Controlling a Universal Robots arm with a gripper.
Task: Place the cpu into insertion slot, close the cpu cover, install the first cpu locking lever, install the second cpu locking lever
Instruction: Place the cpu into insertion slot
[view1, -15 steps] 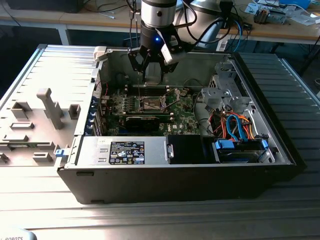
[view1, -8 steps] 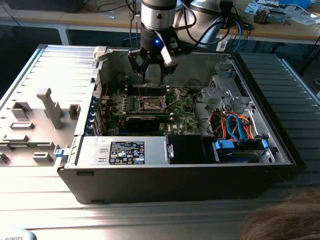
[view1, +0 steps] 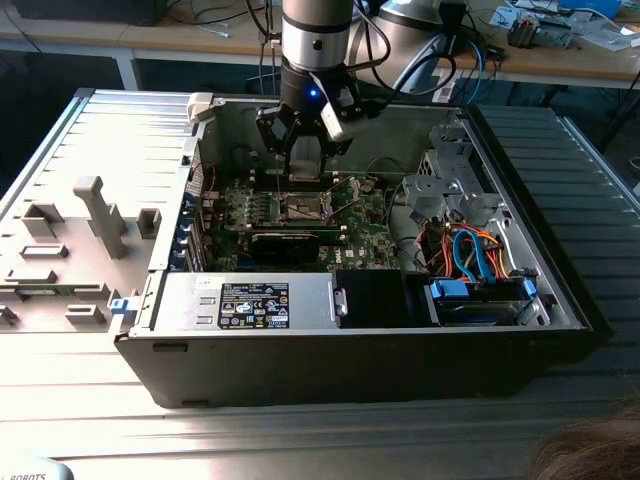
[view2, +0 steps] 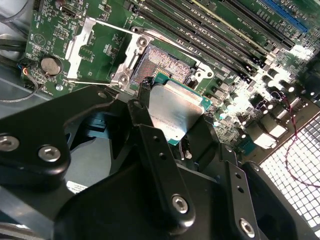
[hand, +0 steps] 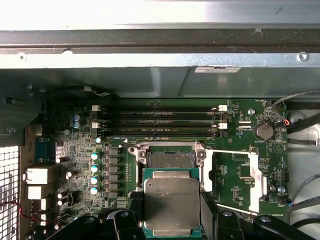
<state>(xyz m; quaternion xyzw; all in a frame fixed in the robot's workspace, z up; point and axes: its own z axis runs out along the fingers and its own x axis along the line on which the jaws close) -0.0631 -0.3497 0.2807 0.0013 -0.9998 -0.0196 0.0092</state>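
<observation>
gripper (view1: 305, 168): we see it squeezing the cpu (hand: 171, 202) by its sides.
cpu: close to the insertion slot (hand: 169, 159), not in it.
cpu cover (hand: 255, 175): open, at the exterior view's right of it.

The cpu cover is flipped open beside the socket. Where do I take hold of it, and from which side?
Take the cpu cover by its free outer bar, farthest from the insertion slot, coming from above. It is a thin frame with a cut-out centre, seemingly hinged at the slot side, so only the rim offers grip.
</observation>
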